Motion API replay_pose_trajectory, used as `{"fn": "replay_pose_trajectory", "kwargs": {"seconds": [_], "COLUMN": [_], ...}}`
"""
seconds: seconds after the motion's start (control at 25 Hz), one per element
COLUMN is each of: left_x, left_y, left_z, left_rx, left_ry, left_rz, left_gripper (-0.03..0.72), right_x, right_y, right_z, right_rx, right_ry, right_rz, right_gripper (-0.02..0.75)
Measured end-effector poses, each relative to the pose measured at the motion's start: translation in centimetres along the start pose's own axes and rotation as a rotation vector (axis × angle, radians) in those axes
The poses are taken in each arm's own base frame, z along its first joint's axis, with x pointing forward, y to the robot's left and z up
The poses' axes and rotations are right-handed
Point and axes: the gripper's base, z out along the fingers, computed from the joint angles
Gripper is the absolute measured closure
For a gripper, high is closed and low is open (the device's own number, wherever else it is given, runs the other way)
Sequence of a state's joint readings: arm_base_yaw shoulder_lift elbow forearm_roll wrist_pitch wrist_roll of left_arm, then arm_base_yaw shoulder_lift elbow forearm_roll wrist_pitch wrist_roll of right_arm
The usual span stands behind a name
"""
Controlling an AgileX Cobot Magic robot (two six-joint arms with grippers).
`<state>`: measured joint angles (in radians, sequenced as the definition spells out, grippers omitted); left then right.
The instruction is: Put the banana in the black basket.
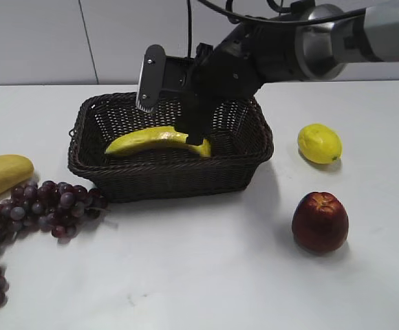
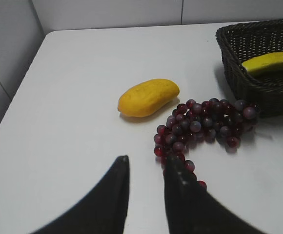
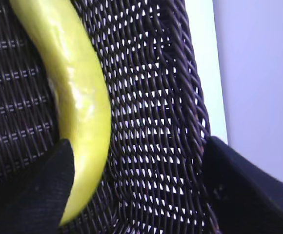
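banana lying inside basket, centre frame | right gripper over it, jaws spread wide, one finger at banana's end | left gripper raised, jaws narrow, empty, near grapes

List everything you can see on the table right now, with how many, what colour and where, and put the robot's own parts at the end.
banana: one, bright yellow, lying inside the basket.
black basket: one, dark woven wicker, middle of the table toward the back.
grapes: one bunch, dark red-purple, on the table left of and in front of the basket.
oblong yellow fruit: one, yellow-orange, far left, behind the grapes.
lemon: one, yellow, right of the basket.
apple: one, dark red, front right.
table: one, white.
right gripper: black, open, down in the basket over the banana.
left gripper: black, fingers apart, above the bare table near the grapes.
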<state>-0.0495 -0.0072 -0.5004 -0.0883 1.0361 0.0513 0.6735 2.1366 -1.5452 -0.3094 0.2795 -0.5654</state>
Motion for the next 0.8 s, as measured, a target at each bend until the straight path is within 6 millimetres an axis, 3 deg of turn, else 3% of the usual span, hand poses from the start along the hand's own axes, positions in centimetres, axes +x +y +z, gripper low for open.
{"fn": "replay_pose_trajectory", "kwargs": {"seconds": [0.16,0.36,0.48,0.8], "left_x": [0.0,0.0,0.0,0.0], "left_y": [0.0,0.0,0.0,0.0], "left_z": [0.0,0.0,0.0,0.0], "left_rx": [0.0,0.0,0.0,0.0], "left_ry": [0.0,0.0,0.0,0.0], "left_rz": [0.0,0.0,0.0,0.0], "left_gripper": [0.449,0.449,0.449,0.449], "right_x": [-0.8,-0.9,1.6,12.4], "right_y": [-1.3,-4.7,-6.6,-11.0], "right_z": [-2.3,-6.8,-8.7,-14.7], "right_rx": [0.028,0.104,0.121,0.129], "right_ry": [-0.011,-0.047,0.052,0.413], "right_rz": [0.057,0.332,0.524,1.073], "right_gripper": [0.142,0.143,0.143,0.144]}}
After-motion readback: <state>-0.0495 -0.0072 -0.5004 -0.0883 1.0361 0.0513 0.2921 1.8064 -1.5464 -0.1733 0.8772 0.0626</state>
